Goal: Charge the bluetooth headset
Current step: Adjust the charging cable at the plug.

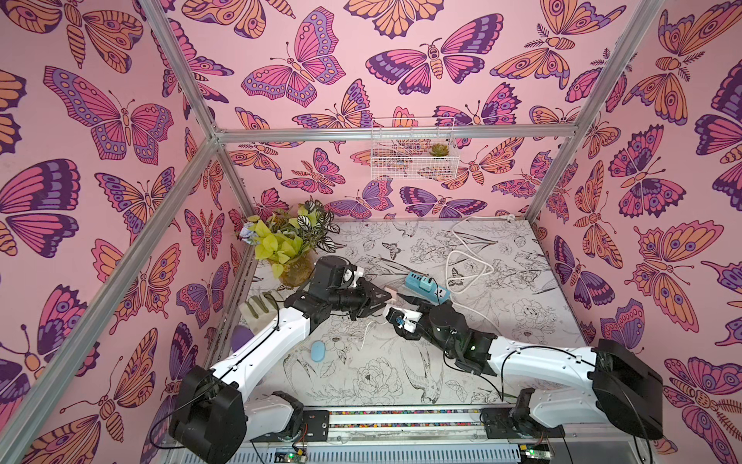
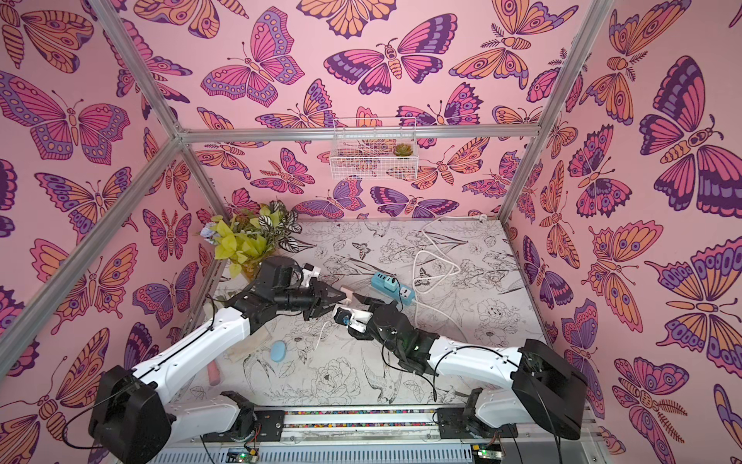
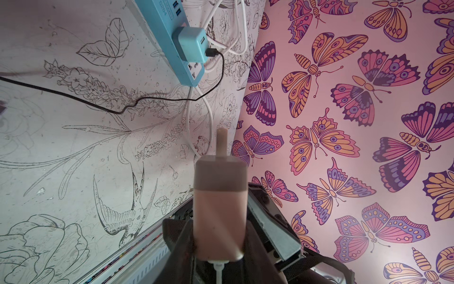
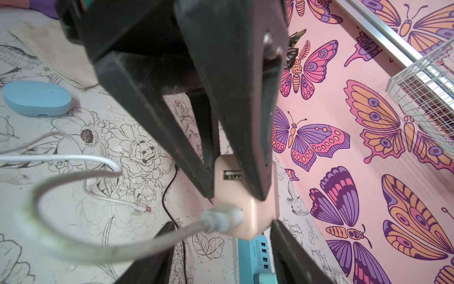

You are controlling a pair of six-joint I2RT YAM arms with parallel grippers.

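Observation:
The bluetooth headset is a pale blue oval case (image 1: 318,351) (image 2: 278,352) (image 4: 36,98) lying shut on the table, clear of both arms. My left gripper (image 1: 386,297) (image 2: 342,297) (image 3: 218,236) is shut on a pink charger adapter (image 3: 219,209) (image 4: 245,196), held above the table with its prongs (image 3: 221,142) pointing toward the blue power strip (image 1: 425,285) (image 3: 169,32). A white cable (image 4: 73,246) is plugged into the adapter. Its free end (image 4: 145,209) rests on the table. My right gripper (image 1: 401,301) (image 4: 221,223) is open, its fingers on either side of the cable's plug.
A teal charger (image 3: 191,44) with a black cable (image 3: 73,98) sits in the power strip. The strip's white cord (image 1: 465,261) coils behind it. A plant in a vase (image 1: 293,249) stands back left. A wire basket (image 1: 413,148) hangs on the back wall.

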